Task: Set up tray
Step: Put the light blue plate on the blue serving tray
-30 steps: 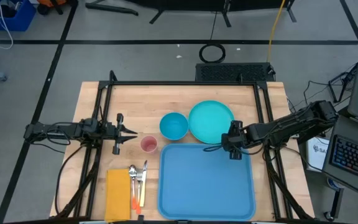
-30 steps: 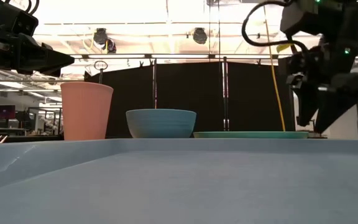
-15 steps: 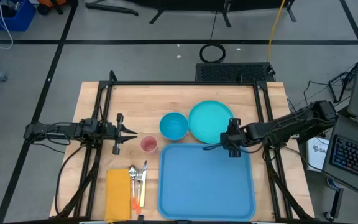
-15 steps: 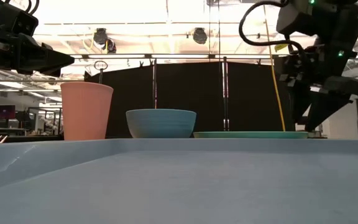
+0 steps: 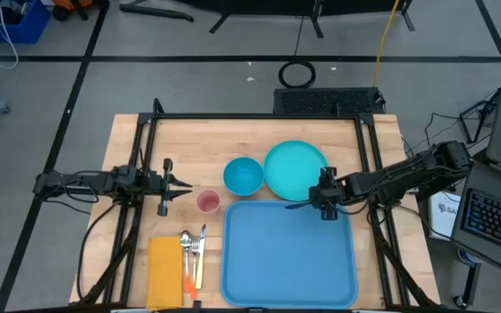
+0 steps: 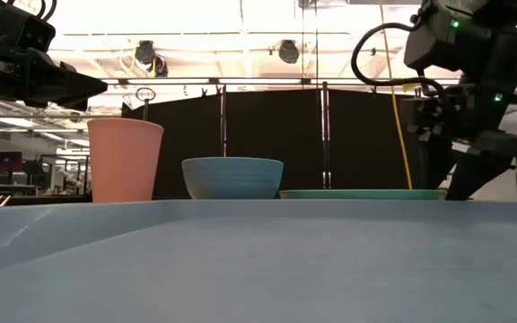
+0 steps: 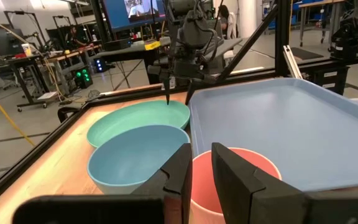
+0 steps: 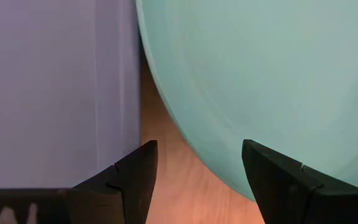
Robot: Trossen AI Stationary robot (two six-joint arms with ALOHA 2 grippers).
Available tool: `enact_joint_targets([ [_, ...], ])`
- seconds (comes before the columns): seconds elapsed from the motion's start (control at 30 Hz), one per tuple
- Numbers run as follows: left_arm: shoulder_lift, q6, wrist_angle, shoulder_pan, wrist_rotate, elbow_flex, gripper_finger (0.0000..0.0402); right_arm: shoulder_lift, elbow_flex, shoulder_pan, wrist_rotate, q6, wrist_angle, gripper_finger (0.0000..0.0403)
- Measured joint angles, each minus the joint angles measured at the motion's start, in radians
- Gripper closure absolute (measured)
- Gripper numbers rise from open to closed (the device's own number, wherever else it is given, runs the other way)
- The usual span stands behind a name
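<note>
The light-blue tray (image 5: 290,256) lies at the table's near side, with nothing on it. Behind it the turquoise plate (image 5: 296,169), blue bowl (image 5: 243,176) and pink cup (image 5: 208,202) stand on the wood. My right gripper (image 5: 324,205) points down, open, at the gap between the tray's far rim (image 8: 114,74) and the plate's near edge (image 8: 185,134). One finger is over the plate and the other is by the tray. My left gripper (image 5: 183,184) hovers slightly open, level, just left of the cup (image 7: 229,171). My right gripper's fingertips reach down to the plate's near right edge (image 6: 433,194). The tray's rim in the low view hides their ends, and I cannot tell whether they touch the plate.
A yellow napkin (image 5: 165,261) and cutlery (image 5: 194,248) lie left of the tray at the near edge. Black frame rails (image 5: 259,116) run along the table's far, left and right sides. Bare wood shows behind the bowl and plate.
My right gripper has swayed slightly beside the plate's edge, first toward the table's left, then back to the right and a little lower. The plate, tray, bowl and cup stay where they were.
</note>
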Motion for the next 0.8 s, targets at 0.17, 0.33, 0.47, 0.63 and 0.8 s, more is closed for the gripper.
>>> enact_joint_targets([
  [0.17,0.0,0.0,0.0,0.0,0.0,0.0,0.0334,0.0,-0.001,-0.006,0.026,-0.013,0.011,0.0179],
  [0.33,0.0,0.0,0.0,0.0,0.0,0.0,0.0334,0.0,-0.001,-0.048,0.022,-0.026,0.042,0.0179],
  [0.47,0.0,0.0,0.0,0.0,0.0,0.0,0.0334,0.0,-0.001,-0.084,-0.005,-0.046,0.061,0.0191],
  [0.63,0.0,0.0,0.0,0.0,0.0,0.0,0.0334,0.0,-0.001,-0.104,-0.005,-0.05,0.062,0.0228],
  [0.8,0.0,0.0,0.0,0.0,0.0,0.0,0.0334,0.0,-0.001,-0.105,-0.005,-0.05,0.078,0.0284],
])
